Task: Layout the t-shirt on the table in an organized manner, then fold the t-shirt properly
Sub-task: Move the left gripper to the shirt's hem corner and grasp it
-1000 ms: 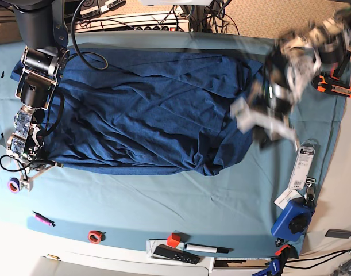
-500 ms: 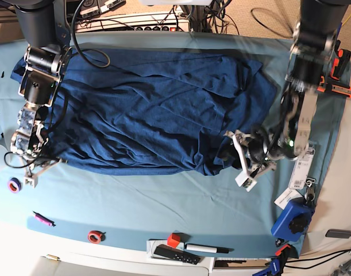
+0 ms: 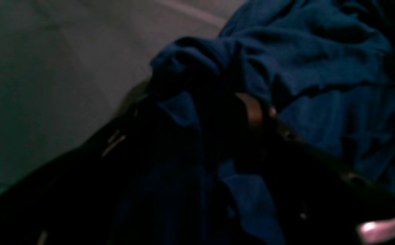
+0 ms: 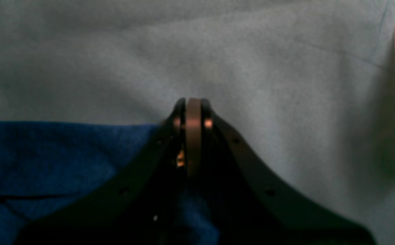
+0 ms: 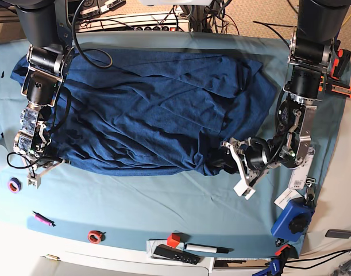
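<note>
The dark blue t-shirt (image 5: 146,109) lies spread and wrinkled across the teal table (image 5: 164,201). My left gripper (image 5: 235,167) is at the shirt's lower right corner, open, its black fingers on either side of a bunched fold. In the left wrist view that bunched t-shirt (image 3: 197,68) fills the gap of the left gripper (image 3: 197,112). My right gripper (image 5: 33,179) sits at the shirt's lower left corner. In the right wrist view the right gripper (image 4: 194,109) is shut, and blue t-shirt (image 4: 47,153) cloth shows between the fingers behind the tips.
Along the front edge lie a purple tape ring (image 5: 13,185), a pink marker (image 5: 42,218), a red ring (image 5: 95,236), a red cube (image 5: 174,240) and a black remote (image 5: 175,254). A blue device (image 5: 293,221) and white tags (image 5: 304,167) sit right of the left gripper.
The left arm swung down from the upper right to the shirt's lower right corner and its jaws opened around the bunched cloth. The right gripper shifted slightly, staying shut.
</note>
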Robot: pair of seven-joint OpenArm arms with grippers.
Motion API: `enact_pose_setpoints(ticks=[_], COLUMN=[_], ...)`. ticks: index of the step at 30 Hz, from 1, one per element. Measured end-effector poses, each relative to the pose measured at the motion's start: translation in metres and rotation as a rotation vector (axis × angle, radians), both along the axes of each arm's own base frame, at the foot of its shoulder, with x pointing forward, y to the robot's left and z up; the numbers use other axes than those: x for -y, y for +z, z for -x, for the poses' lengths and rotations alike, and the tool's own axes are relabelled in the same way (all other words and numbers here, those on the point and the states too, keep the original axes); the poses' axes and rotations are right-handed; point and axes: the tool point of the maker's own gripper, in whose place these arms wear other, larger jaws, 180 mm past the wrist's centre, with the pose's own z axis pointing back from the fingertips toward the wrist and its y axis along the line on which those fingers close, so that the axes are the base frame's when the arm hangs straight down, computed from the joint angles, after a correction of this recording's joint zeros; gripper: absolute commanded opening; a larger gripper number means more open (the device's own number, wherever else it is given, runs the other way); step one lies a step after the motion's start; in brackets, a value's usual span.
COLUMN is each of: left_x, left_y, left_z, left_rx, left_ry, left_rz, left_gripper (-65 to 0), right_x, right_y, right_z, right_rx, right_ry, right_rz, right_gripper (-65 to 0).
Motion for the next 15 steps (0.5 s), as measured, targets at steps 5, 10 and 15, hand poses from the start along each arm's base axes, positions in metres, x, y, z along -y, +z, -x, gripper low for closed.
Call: enact_pose_setpoints(ticks=[5, 10, 15], left_x=[0.03, 0.04, 0.038], left_y=[0.025, 0.013, 0.003], left_z=[0.013, 0.014, -0.001], left_rx=[0.033, 0.032, 0.094], left_ry=[-0.124, -0.11, -0.044], left_rz=[0.09, 0.042, -0.057], left_gripper=[-31.6, -31.6, -35.1], right_x=[0.0, 0.0, 0.0], right_y=[0.001, 0.001, 0.001], right_z=[-0.001, -0.001, -0.001], right_rx=[0.006, 0.006, 0.005], right_ry=[0.001, 0.001, 0.001], right_rz=[0.001, 0.002, 0.003], right_gripper=[-65.0, -65.0, -65.0])
